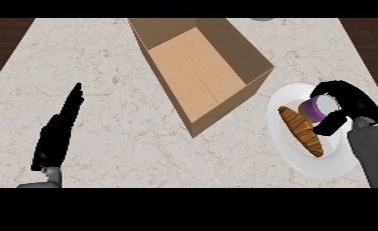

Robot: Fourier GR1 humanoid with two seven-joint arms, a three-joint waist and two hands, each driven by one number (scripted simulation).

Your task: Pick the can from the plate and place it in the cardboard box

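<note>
Right robot hand [353, 101] curled round can [314, 109] on plate [325, 167].

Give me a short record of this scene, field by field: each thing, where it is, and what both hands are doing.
box: cardboard, open, at the middle, nothing seen inside
plate: white, right of the box
pastry: brown, lying on the plate
can: purple, on the plate beside the pastry
right hand: curled round the can
left hand: open, resting at lower left
</note>
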